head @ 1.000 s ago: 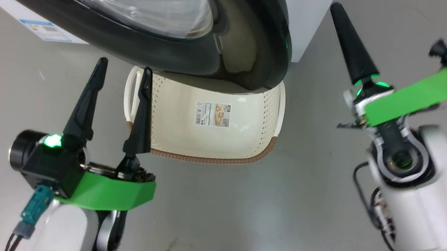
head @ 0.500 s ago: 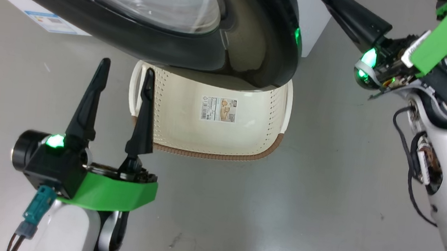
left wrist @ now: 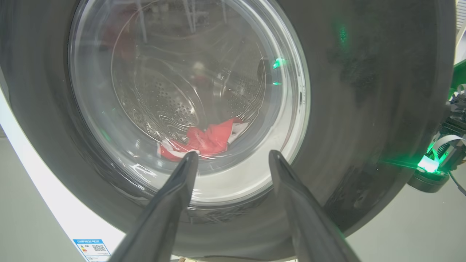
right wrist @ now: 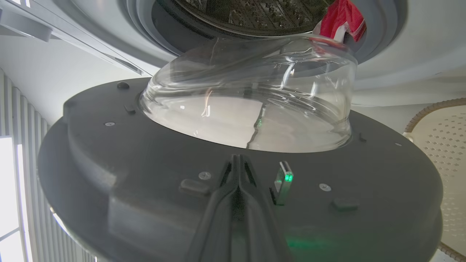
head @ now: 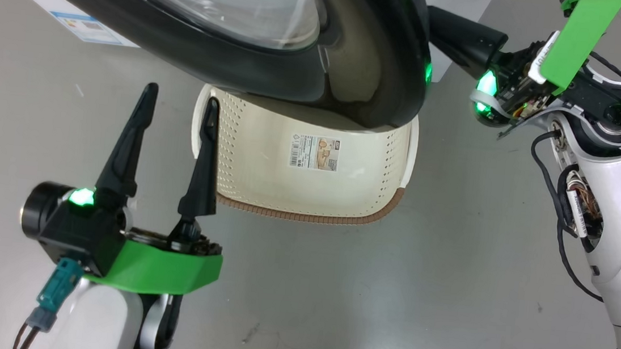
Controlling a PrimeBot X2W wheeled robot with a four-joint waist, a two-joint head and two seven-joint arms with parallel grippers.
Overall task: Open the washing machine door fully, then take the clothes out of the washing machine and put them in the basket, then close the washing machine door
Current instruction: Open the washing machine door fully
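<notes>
Standing ajar, the washing machine door (head: 356,59) hangs over the basket (head: 306,215) on the grey floor (head: 390,296), so we judge the step is widening it. Our right hand (right wrist: 238,160), the farther one, is clenched on nothing. It seems to touch the door's inner face, pointing toward the glass bowl. Our left hand (head: 181,93) is spread and empty before the outer rim. The clothes (left wrist: 204,140) lie inside the washing machine (left wrist: 43,189).
</notes>
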